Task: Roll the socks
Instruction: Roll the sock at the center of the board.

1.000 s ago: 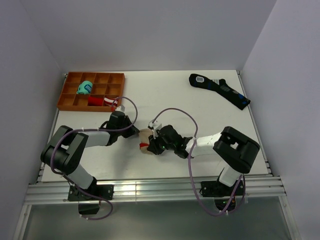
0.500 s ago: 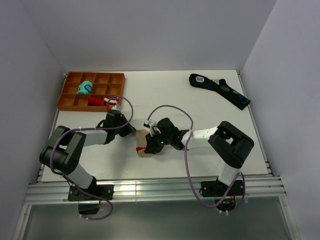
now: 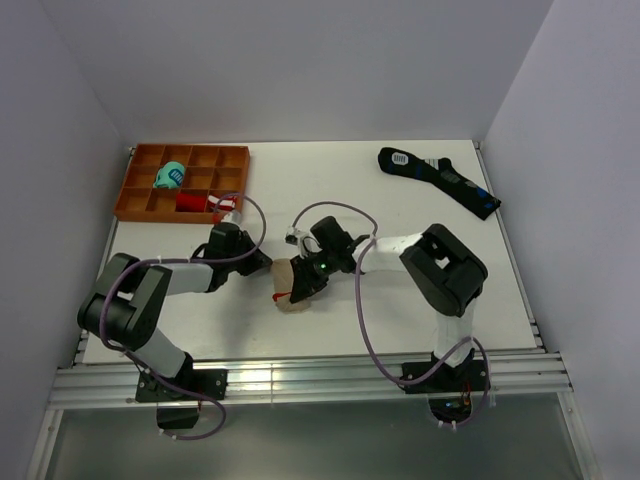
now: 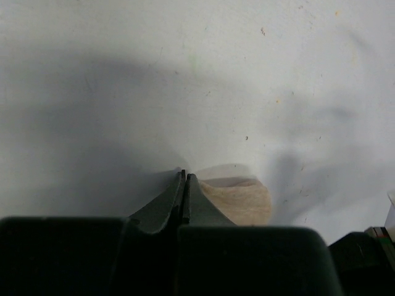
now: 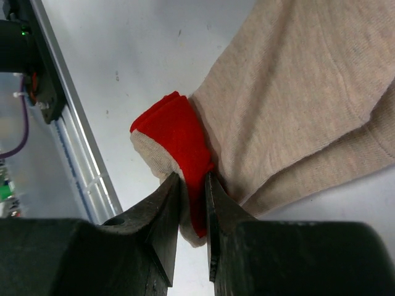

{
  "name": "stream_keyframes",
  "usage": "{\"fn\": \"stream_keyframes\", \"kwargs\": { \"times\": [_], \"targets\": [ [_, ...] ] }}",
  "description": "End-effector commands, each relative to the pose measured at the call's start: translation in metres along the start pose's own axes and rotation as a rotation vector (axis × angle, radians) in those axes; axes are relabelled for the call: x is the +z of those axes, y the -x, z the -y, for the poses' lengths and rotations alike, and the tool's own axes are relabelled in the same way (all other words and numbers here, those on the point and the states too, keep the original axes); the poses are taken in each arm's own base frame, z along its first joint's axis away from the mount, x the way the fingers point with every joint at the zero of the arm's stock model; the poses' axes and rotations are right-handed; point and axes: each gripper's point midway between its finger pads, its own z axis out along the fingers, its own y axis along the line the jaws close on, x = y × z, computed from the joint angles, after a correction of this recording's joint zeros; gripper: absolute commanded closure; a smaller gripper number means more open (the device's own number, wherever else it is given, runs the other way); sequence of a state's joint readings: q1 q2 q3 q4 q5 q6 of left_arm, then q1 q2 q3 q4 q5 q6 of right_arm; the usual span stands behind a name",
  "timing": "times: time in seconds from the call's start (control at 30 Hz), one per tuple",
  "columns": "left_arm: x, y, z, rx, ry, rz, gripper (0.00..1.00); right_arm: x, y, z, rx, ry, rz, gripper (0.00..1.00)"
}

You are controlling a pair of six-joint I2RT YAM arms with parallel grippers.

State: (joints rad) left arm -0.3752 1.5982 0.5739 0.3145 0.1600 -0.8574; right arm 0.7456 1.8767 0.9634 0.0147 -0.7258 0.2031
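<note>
The right gripper pinches the red end of the socks, their beige length running toward 1 o'clock, while the left gripper sits shut beside them.

The socks are beige with a red end; the tray is orange, the table white.

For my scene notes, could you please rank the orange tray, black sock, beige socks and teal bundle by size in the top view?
Largest to smallest:
orange tray
black sock
beige socks, partly hidden
teal bundle
</note>
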Motion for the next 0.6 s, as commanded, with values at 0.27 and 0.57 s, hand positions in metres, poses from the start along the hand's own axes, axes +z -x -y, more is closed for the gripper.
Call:
{"fn": "stream_keyframes", "kwargs": {
  "times": [0.27, 0.57],
  "targets": [
    [-0.020, 0.003, 0.004, 0.038, -0.100, 0.101, 0.80, 0.003, -0.052, 0.033, 0.189, -0.085, -0.264, 0.88],
    [-0.041, 0.007, 0.023, 0.095, -0.204, 0.162, 0.65, 0.005, -0.054, 0.037, 0.213, -0.076, -0.309, 0.88]
  ]
}}
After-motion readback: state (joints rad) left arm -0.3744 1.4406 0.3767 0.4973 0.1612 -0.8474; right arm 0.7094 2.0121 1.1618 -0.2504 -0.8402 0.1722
